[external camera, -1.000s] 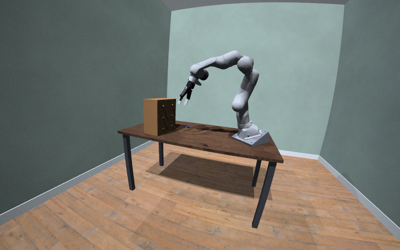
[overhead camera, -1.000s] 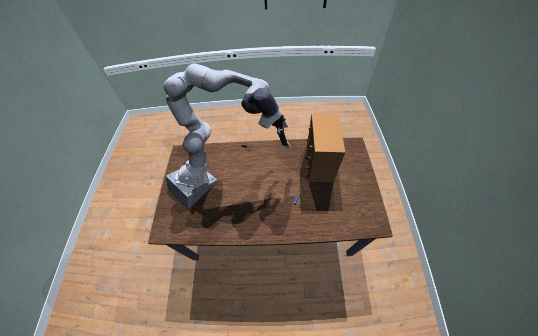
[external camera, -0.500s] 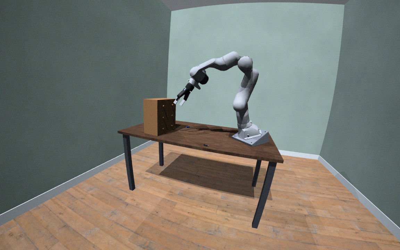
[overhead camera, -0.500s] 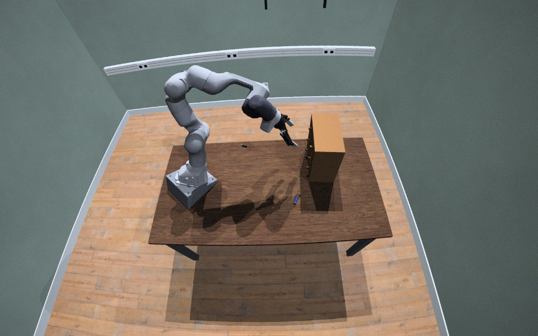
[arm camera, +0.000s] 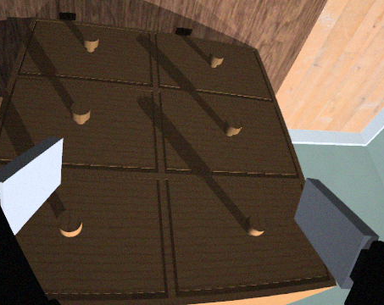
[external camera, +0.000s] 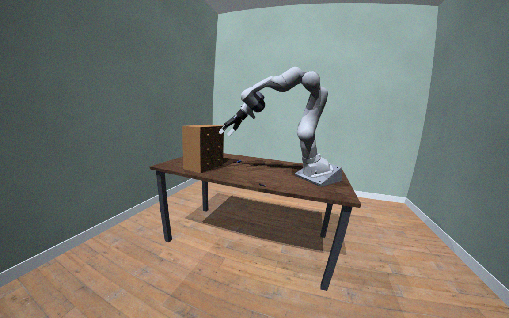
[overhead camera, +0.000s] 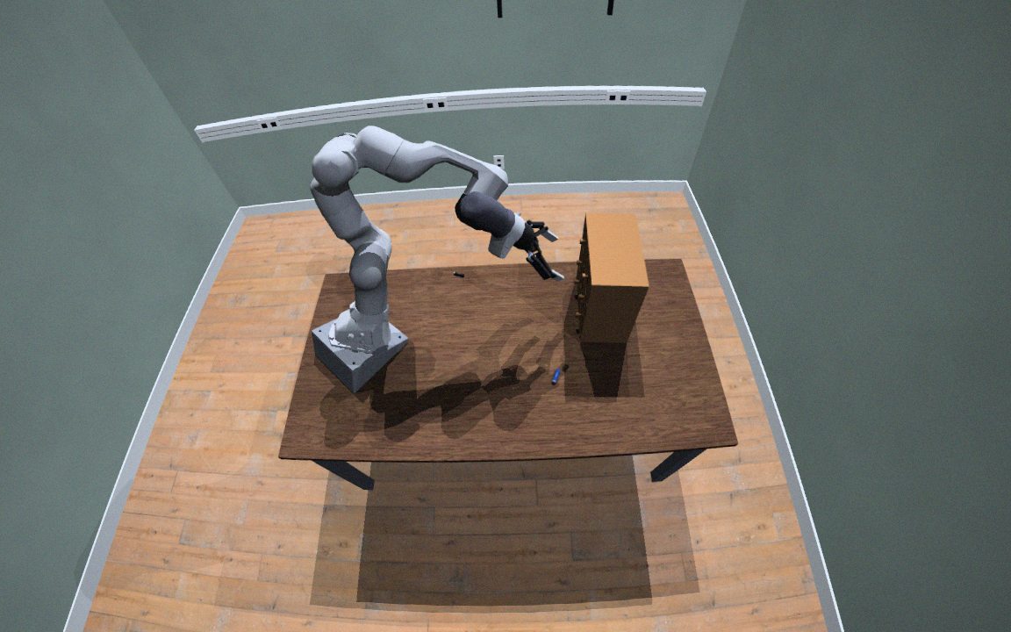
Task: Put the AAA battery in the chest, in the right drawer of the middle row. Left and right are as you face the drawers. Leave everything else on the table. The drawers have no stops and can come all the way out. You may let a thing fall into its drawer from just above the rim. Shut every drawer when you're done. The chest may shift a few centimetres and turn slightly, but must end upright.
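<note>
The wooden chest (overhead camera: pixel 618 243) (external camera: pixel 191 148) stands upright with all six drawers shut. The wrist view shows its front upside down, so the right drawer of the middle row (arm camera: pixel 115 137) appears at the left; its round knob (arm camera: pixel 81 114) is visible. My gripper (overhead camera: pixel 553 255) (external camera: pixel 226 131) (arm camera: pixel 184 181) is open and empty, tilted towards the chest front near the upper drawers. A small black cylinder (overhead camera: pixel 458 274) (external camera: pixel 262 184), apparently the AAA battery, lies near the table edge farthest from the top camera. It is outside the wrist view.
A blue, elongated object (overhead camera: pixel 555 376) (external camera: pixel 239 161) lies on the table (overhead camera: pixel 690 392) beside the chest's shadow, on the side nearer the top camera. Wooden knobs stick out from the drawer fronts. The robot base (overhead camera: pixel 360 357) (external camera: pixel 321 174) stands at the opposite end from the chest.
</note>
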{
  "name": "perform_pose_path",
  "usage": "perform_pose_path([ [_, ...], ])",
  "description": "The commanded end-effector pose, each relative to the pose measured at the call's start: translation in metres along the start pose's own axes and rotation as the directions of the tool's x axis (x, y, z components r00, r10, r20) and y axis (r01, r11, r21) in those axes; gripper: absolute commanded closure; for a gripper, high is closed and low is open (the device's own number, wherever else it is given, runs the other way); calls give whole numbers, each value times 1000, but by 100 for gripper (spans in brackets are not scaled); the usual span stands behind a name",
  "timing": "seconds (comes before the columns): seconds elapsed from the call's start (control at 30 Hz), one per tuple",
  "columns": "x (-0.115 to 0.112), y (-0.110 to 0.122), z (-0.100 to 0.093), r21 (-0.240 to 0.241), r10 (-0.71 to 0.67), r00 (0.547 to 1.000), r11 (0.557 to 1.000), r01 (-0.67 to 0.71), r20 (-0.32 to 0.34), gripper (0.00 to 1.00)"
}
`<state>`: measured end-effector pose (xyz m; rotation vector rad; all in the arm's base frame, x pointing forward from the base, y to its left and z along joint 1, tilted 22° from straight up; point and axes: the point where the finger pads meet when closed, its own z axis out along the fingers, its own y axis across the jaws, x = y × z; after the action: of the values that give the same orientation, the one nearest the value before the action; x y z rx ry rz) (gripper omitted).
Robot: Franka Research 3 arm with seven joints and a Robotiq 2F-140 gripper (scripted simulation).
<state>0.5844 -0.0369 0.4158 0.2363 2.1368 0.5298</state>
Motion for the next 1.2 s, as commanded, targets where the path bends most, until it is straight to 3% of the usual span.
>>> perform_pose_path([
  [0.0,-6,-13,2,23,-65,995,998,63,70,0],
  [1.17,23,-41,17,104,-47,991,994,34,123,0],
])
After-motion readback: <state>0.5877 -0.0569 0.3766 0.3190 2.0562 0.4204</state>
